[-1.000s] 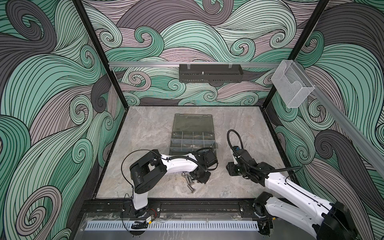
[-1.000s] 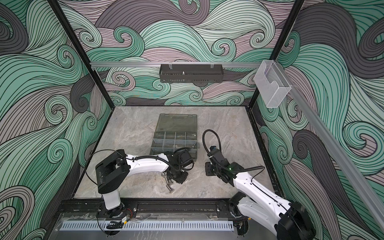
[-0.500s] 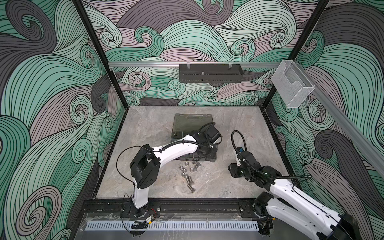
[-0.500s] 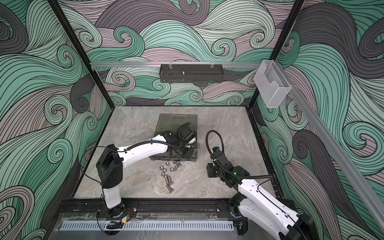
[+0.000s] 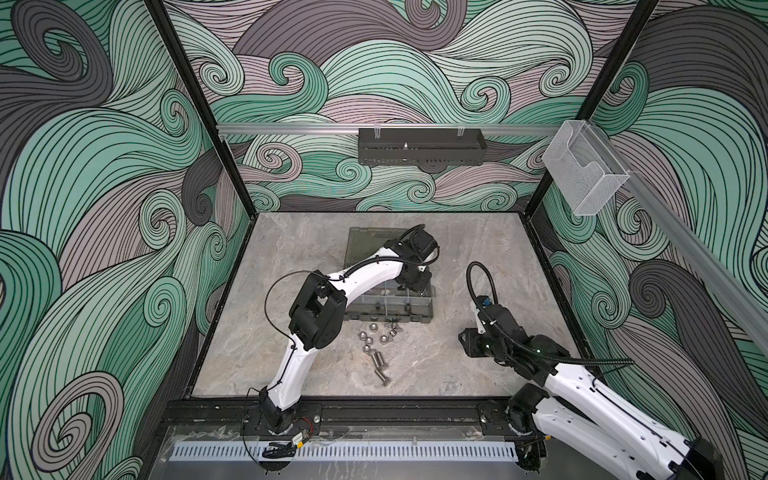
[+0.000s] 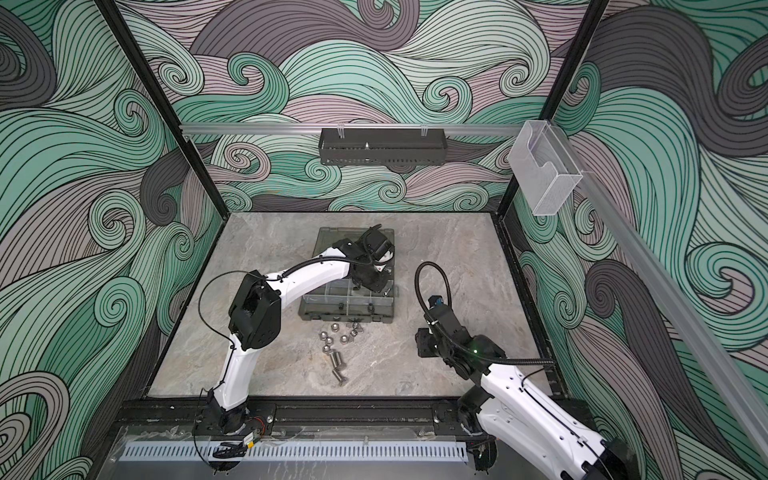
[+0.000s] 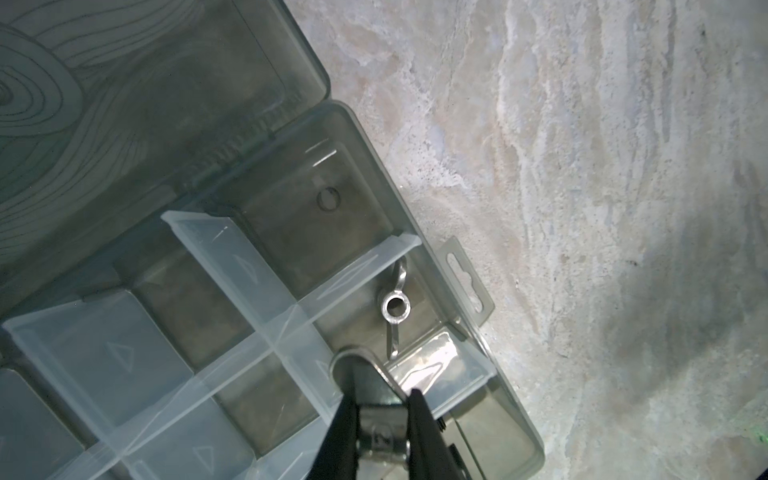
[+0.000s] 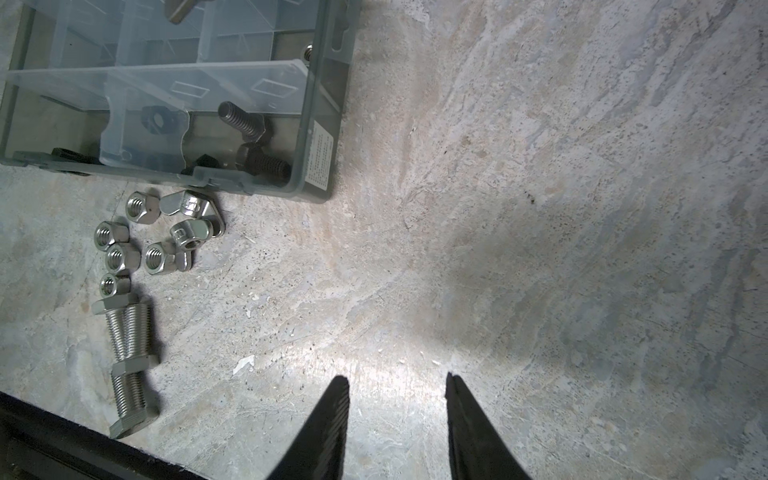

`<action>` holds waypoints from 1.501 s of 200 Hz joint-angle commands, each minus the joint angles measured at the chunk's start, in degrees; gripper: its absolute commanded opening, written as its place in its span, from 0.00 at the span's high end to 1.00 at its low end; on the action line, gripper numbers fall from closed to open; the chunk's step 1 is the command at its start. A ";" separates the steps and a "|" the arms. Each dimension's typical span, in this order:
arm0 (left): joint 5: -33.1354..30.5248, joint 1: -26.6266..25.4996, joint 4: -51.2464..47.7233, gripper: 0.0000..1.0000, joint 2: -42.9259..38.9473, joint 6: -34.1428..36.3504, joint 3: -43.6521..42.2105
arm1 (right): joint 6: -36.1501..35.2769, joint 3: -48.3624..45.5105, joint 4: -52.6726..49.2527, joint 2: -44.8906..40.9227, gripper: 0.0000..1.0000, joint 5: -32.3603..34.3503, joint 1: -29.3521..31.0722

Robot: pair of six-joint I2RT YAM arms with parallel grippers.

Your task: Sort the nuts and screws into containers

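Jaws of the left gripper (image 7: 381, 405) pinch a wing nut (image 7: 380, 434) over the organiser case (image 7: 519, 419), at its right edge; the right gripper (image 8: 397, 386) is parted, empty.

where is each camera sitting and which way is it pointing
Top views: high above the arms' bases, looking down and inward at the whole table; left arm, right arm, the organiser case and loose nuts show.
Left wrist: on the left arm, facing down into the case; left gripper, shut on a wing nut, shows.
Right wrist: on the right arm, facing the table; open right gripper shows.
Shared: both wrist views see the case.
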 commanded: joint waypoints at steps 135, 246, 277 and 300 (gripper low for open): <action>2.03 0.54 1.50 0.70 -2.74 -0.40 -1.39 | 1.09 -0.23 -2.03 -0.66 0.60 1.43 -0.23; 3.01 3.45 7.38 0.69 -21.09 -0.49 -20.93 | 1.82 0.99 -0.97 3.28 0.61 0.50 -0.25; 3.03 5.86 8.36 0.69 -27.65 -0.54 -27.57 | 1.72 2.25 0.81 6.13 0.62 -0.75 -0.13; 3.11 7.91 8.57 0.69 -32.25 0.05 -32.44 | 2.08 2.95 2.26 8.01 0.62 -0.59 0.56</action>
